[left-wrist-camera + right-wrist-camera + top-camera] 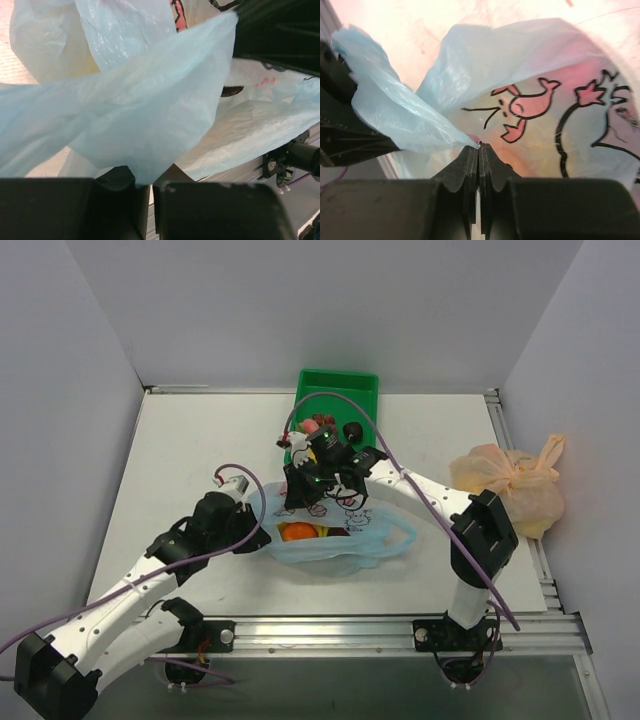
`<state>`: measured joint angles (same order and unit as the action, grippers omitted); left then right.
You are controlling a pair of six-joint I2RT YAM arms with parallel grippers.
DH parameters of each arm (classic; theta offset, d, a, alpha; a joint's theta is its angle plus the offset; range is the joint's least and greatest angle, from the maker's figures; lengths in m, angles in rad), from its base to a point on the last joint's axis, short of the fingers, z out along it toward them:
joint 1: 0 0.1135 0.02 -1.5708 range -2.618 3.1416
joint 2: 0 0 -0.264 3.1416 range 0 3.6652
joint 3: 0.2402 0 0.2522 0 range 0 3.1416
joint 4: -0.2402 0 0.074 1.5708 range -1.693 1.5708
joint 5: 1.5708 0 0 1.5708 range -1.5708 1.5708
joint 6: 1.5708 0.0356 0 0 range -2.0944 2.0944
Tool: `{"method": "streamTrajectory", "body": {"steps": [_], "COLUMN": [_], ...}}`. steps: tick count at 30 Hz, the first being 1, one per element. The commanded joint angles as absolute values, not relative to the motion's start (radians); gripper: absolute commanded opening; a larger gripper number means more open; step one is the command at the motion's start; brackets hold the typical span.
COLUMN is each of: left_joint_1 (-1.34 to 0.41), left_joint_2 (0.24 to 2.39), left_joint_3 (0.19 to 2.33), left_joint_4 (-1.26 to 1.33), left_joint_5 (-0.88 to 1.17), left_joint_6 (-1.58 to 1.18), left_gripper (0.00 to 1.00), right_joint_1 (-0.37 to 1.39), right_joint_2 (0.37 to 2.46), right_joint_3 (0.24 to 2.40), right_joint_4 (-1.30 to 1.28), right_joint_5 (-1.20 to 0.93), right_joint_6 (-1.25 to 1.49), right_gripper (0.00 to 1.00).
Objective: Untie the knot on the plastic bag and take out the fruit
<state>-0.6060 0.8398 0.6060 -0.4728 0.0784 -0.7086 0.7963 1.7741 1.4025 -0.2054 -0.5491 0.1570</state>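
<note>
The light blue plastic bag (340, 540) lies at the table's middle, its mouth held up between both grippers. An orange (297, 532) and a yellow fruit (322, 531) show inside it. No tied knot is visible; one handle loop (398, 535) lies loose on the right. My left gripper (258, 524) is shut on the bag's left edge; its wrist view shows the blue film (145, 125) pinched between the jaws (144, 184). My right gripper (302, 500) is shut on the bag's far edge; its wrist view shows the film (405, 120) pinched at the tips (479, 146), above a pink whale print (525, 107).
A green bin (340, 390) stands at the back behind the bag, with a red fruit and a dark object (352, 430) in it. A tied pale orange bag (512, 486) sits at the right edge. The metal rail (350, 630) runs along the near edge.
</note>
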Motion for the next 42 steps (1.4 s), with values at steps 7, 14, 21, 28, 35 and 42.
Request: {"method": "streamTrajectory", "body": {"steps": [7, 14, 21, 28, 35, 42], "left_joint_1": [-0.603, -0.603, -0.600, -0.600, -0.600, -0.600], "left_joint_2": [0.744, 0.643, 0.523, 0.575, 0.603, 0.629], "left_joint_3": [0.597, 0.575, 0.541, 0.555, 0.568, 0.563], "left_joint_4": [-0.445, -0.439, -0.412, -0.454, -0.454, -0.477], "left_joint_5": [0.153, 0.244, 0.289, 0.184, 0.103, 0.034], "left_joint_6": [-0.724, -0.719, -0.726, -0.755, -0.767, -0.821], "left_gripper": [0.00, 0.00, 0.00, 0.00, 0.00, 0.00], "right_joint_1": [0.674, 0.657, 0.678, 0.690, 0.759, 0.807], "right_joint_2": [1.836, 1.973, 1.977, 1.792, 1.590, 1.447], "right_joint_3": [1.511, 1.548, 1.526, 1.529, 1.462, 1.119], "right_joint_4": [-0.175, -0.176, -0.179, -0.284, -0.452, -0.509], "right_joint_5": [-0.325, -0.253, -0.221, -0.206, -0.198, -0.247], "right_joint_6": [0.291, 0.316, 0.293, 0.206, 0.153, 0.186], "right_gripper": [0.00, 0.00, 0.08, 0.68, 0.76, 0.75]}}
